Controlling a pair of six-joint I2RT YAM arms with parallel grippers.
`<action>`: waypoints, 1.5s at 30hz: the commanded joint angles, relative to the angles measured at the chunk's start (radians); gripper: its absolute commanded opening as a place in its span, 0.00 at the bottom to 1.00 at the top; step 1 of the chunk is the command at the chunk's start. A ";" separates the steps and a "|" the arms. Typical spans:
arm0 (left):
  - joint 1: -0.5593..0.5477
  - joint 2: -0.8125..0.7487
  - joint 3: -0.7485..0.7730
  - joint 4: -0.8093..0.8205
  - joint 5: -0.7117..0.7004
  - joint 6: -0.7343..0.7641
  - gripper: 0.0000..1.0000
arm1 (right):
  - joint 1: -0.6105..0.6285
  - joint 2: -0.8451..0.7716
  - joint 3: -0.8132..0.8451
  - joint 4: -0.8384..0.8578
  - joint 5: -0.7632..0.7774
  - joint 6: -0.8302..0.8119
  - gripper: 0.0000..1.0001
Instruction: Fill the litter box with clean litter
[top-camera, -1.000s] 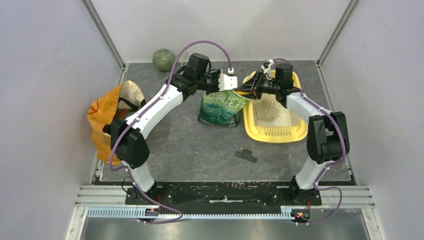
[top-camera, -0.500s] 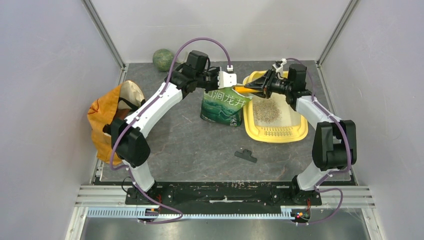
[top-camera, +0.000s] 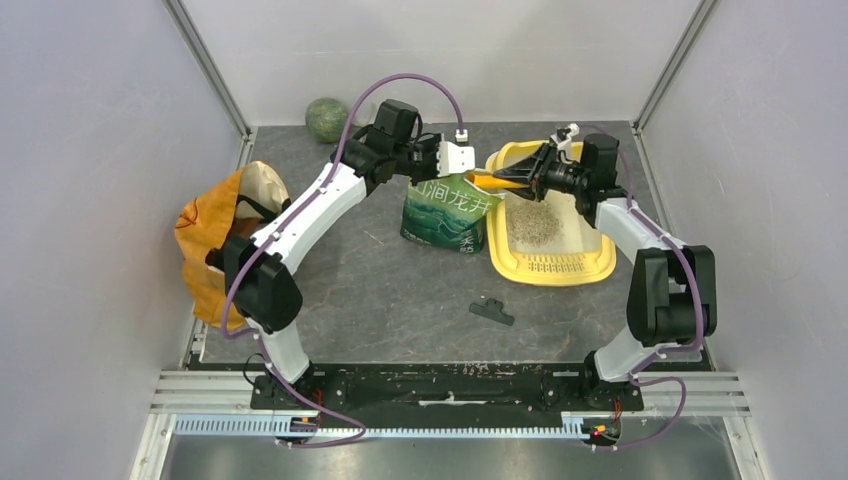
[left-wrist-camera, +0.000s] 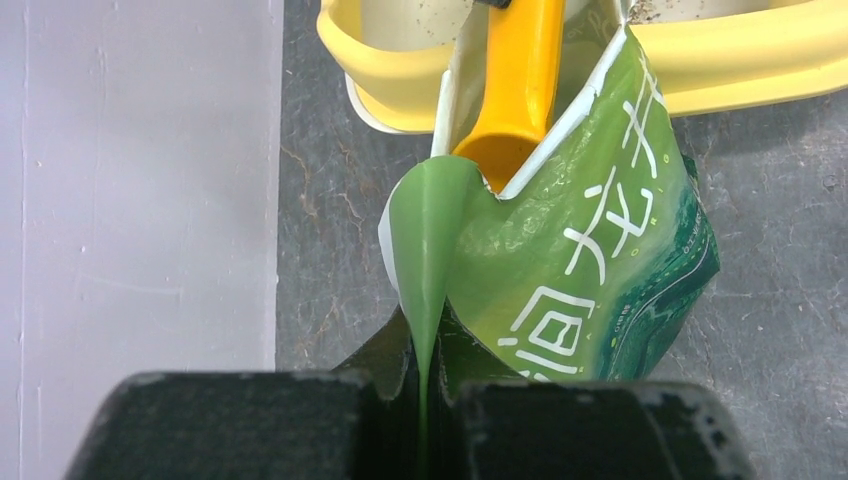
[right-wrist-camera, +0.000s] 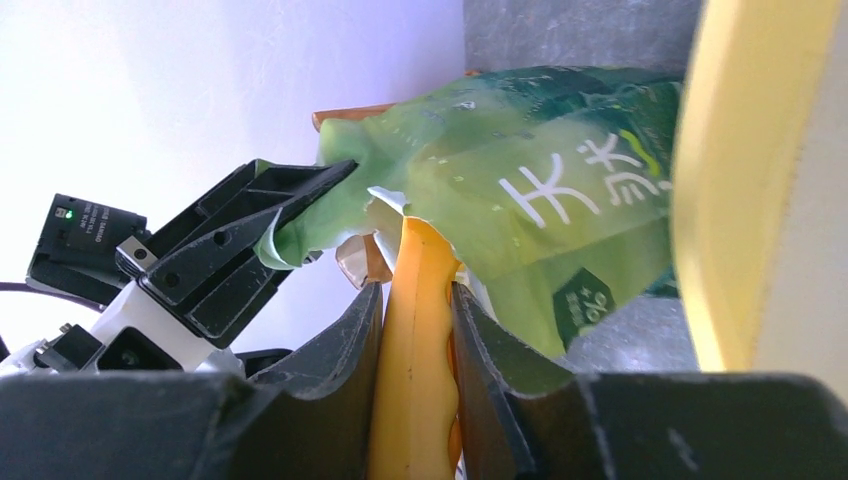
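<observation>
Pinching: our left gripper (left-wrist-camera: 420, 395) nips the green pouch (left-wrist-camera: 590, 260) rim; right gripper (right-wrist-camera: 415, 295) clamps the orange scoop (left-wrist-camera: 518, 70)
Location: clean litter (top-camera: 537, 222) lies in the litter box (top-camera: 548, 268)
Risk: we may snag and tip the pouch; granules spill

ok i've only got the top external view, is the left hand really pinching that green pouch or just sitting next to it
observer: pinching it. The left wrist view shows the left hand shut on a fold of the green pouch at its top edge.
operator: and the other arm, holding anything
observer: yes. The right wrist view shows the right hand clamped on the handle of an orange scoop, whose tip reaches into the pouch's open mouth.
</observation>
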 joint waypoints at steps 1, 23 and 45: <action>-0.011 -0.011 0.071 0.079 0.042 0.006 0.02 | -0.083 -0.078 0.023 -0.140 -0.082 -0.126 0.00; -0.016 -0.001 0.073 0.040 0.020 -0.003 0.02 | -0.153 -0.082 -0.086 0.155 -0.173 0.112 0.00; -0.019 0.023 0.106 0.029 0.010 0.017 0.02 | -0.303 -0.188 -0.162 0.078 -0.236 0.072 0.00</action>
